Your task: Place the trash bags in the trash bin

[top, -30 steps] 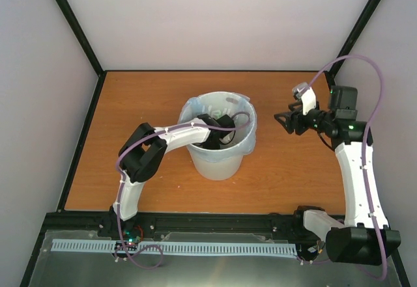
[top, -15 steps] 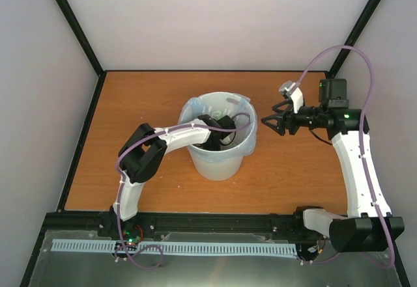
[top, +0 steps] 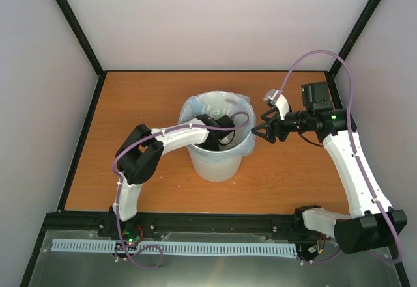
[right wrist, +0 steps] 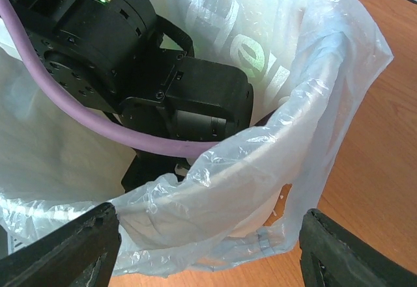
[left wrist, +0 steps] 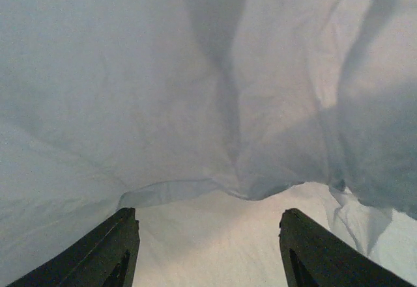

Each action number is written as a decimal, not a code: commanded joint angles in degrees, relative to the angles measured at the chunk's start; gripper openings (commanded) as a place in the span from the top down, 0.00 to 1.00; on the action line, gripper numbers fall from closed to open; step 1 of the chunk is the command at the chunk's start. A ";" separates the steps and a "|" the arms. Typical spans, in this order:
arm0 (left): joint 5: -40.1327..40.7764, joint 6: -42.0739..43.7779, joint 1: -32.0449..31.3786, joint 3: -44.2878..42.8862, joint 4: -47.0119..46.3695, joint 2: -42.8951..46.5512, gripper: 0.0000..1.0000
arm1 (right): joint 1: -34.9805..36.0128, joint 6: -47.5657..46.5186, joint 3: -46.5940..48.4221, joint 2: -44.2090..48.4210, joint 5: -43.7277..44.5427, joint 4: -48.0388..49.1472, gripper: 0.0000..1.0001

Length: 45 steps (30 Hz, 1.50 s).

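Observation:
The off-white trash bin [top: 215, 164] stands mid-table. The pale-blue trash bag [top: 189, 111] lines it, its edge folded over the rim. My left gripper [top: 225, 136] is down inside the bin, open and holding nothing. In the left wrist view its open jaws [left wrist: 208, 241] face the bag's crinkled inner wall [left wrist: 195, 72]. My right gripper [top: 256, 133] is open just outside the bin's right rim. In the right wrist view its fingers [right wrist: 71, 248] straddle the bag's folded-over edge [right wrist: 247, 163] without touching it. The "Hello" lettering [right wrist: 241, 46] shows on the far inner side.
The left arm's black wrist [right wrist: 130, 59] and purple cable [right wrist: 98, 127] fill the bin's mouth. The orange table [top: 143, 105] is bounded by black frame posts and pale walls. A strip of bare wood [right wrist: 378, 170] lies right of the bin.
My right arm has swung left from the table's right side to the bin's right rim, its gripper staying open. The left arm has stayed in the bin.

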State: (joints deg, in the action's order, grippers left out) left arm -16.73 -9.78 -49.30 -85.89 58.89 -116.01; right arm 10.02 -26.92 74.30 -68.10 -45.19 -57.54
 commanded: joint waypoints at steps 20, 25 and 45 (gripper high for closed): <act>0.96 -1.25 -0.78 -5.34 6.94 4.15 0.42 | 2.33 -0.26 -2.65 0.40 1.60 1.16 0.25; 0.99 -1.17 -0.75 -6.49 7.99 5.31 0.42 | 2.37 -0.33 -3.13 0.51 1.60 1.41 0.25; 1.12 -1.93 -0.80 -10.29 7.37 10.56 0.43 | 2.58 -0.74 -4.10 0.35 1.69 1.46 0.25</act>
State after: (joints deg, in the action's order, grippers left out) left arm -15.46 -10.52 -49.41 -92.58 66.94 -108.07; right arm 12.03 -27.07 70.85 -68.10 -43.48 -56.80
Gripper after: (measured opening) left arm 0.574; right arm 0.746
